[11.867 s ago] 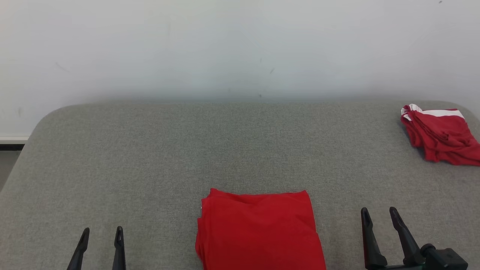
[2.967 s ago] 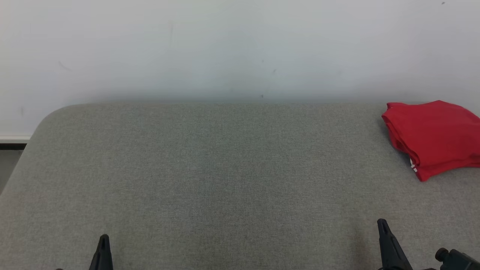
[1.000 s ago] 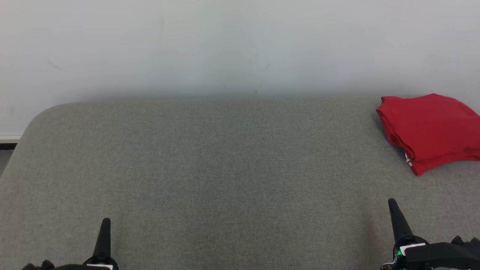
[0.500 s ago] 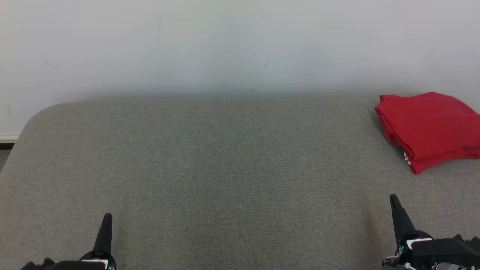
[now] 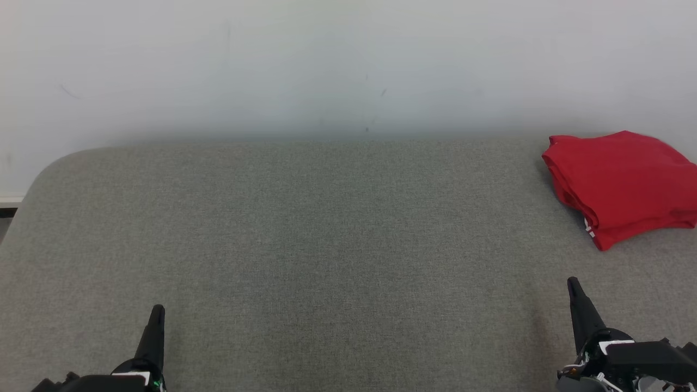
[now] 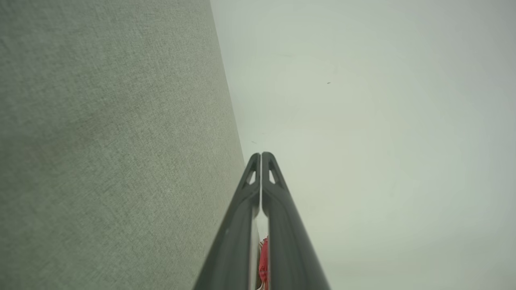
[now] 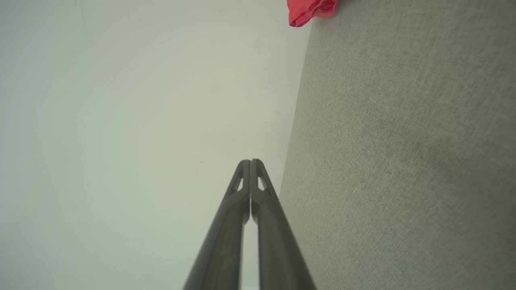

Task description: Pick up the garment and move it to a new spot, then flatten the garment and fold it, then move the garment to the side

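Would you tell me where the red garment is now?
In the head view the red garment lies folded at the far right of the grey surface, by the wall, beyond the right hand.

Grey fabric-covered table (image 5: 326,245), two red garments (image 5: 621,185) lying on it, one on top of the other

Top is a flat grey weave, pretty even all over, with rounded far corners; the garments sit folded in layers at the far right corner, cut off by the head view's right edge; a tiny bit of white peeks out at their near corner
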Motion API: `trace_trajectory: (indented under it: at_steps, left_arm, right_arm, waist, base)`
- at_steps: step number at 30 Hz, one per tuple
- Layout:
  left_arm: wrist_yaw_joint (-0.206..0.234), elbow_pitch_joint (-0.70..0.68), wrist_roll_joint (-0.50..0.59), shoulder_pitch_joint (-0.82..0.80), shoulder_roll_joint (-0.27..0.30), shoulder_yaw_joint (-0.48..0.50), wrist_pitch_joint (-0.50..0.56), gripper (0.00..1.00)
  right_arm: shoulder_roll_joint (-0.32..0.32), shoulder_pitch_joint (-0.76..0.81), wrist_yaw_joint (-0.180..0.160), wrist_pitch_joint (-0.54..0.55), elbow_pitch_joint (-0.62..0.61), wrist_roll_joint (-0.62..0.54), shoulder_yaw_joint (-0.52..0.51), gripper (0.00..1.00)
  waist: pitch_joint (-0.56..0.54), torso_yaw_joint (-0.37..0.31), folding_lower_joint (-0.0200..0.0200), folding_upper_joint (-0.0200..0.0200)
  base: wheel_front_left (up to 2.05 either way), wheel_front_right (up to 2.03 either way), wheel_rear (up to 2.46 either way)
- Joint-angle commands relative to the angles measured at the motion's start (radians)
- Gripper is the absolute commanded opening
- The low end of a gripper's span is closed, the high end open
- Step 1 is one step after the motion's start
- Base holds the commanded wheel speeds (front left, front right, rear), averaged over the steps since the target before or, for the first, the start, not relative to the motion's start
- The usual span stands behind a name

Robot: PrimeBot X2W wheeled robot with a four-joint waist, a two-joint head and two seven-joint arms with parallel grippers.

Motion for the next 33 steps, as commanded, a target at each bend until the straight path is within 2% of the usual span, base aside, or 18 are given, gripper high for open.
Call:
trace_trajectory:
  at_steps: [1,12,33]
  left_arm:
    - [-0.009,0.002,-0.019,-0.017,-0.003,0.004,0.006,0.0]
    - [-0.007,0.008,-0.093,-0.026,-0.006,0.008,0.026,0.0]
    - [-0.007,0.008,-0.093,-0.026,-0.005,0.008,0.024,0.0]
  right_arm:
    - [0.0,-0.012,0.001,0.003,0.001,0.017,-0.004,0.0]
    - [0.002,-0.025,0.001,0.021,0.014,0.085,-0.015,0.0]
    - [0.008,-0.026,0.001,0.027,0.014,0.075,-0.023,0.0]
  waist:
    - [0.0,0.0,0.0,0.0]
    - [0.004,-0.005,0.0,0.0]
    - [0.004,-0.005,0.0,0.0]
  base:
    - [0.0,0.0,0.0]
    - [0.0,0.0,0.0]
    - [0.0,0.0,0.0]
